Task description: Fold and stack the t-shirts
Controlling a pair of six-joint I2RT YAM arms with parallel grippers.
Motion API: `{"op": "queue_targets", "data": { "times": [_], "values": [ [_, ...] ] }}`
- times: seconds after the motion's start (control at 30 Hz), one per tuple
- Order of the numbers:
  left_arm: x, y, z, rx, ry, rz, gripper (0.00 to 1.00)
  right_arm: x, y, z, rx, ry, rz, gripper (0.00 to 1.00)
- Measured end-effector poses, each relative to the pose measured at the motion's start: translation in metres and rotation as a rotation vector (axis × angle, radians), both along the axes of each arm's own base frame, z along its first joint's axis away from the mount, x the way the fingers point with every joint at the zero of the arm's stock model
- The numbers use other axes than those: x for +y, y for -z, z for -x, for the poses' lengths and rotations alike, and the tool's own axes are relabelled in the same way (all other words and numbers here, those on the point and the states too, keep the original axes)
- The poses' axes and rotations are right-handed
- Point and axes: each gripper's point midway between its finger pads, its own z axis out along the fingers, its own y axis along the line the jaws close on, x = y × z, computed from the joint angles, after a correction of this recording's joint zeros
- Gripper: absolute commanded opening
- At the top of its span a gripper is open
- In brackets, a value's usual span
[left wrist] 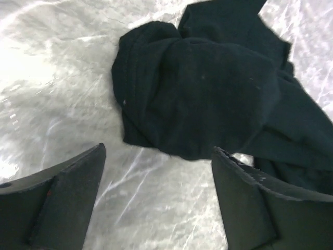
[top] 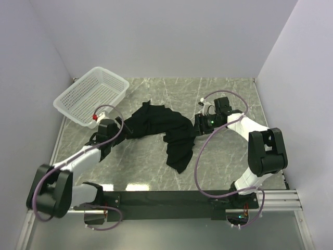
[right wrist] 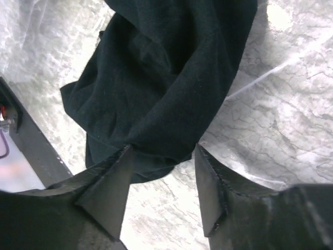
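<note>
Right wrist view puts your right pincer (right wrist: 164,151) astride a thick rolled fold of the black t-shirt (right wrist: 166,78). One jaw stands on each side and cloth fills the gap, but the pinch is not yet firm. Your left pincer (left wrist: 158,156) is wide open with nothing between its jaws. It is low over the bare table (left wrist: 47,78), just short of the bunched end of the t-shirt.

The t-shirt lies crumpled across the middle of the table, with one tail running toward the near edge. The white basket (top: 93,94) sits at the far left corner, apart from the cloth.

The step seems to be taking both ends to spread the cloth flat. To do it well, close the right side on only a few layers, not the whole roll, otherwise it probably will not open. Bring the left forward until an edge, not the lump, is between the jaws. Then pull apart slowly, low over the table.
</note>
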Motion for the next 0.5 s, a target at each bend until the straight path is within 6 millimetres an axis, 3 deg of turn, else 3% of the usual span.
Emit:
{"op": "queue_targets", "data": {
  "times": [0.2,0.3,0.33,0.47,0.5],
  "values": [
    [-0.008,0.018,-0.023,0.064,0.038,-0.005,0.69,0.003,-0.005,-0.002,-0.010,-0.011,-0.017,0.39],
    [-0.011,0.025,-0.033,0.080,0.052,-0.014,0.53,0.004,-0.009,-0.005,-0.027,-0.020,-0.018,0.28],
    [-0.012,0.026,-0.036,0.082,0.055,-0.016,0.44,0.004,-0.010,-0.006,-0.034,-0.024,-0.017,0.25],
    [-0.014,0.027,-0.043,0.083,0.069,-0.029,0.22,0.003,-0.013,-0.008,-0.048,-0.038,-0.013,0.00],
    [-0.015,0.026,-0.045,0.080,0.073,-0.031,0.18,0.003,-0.014,-0.008,-0.055,-0.046,-0.011,0.00]
  ]
}}
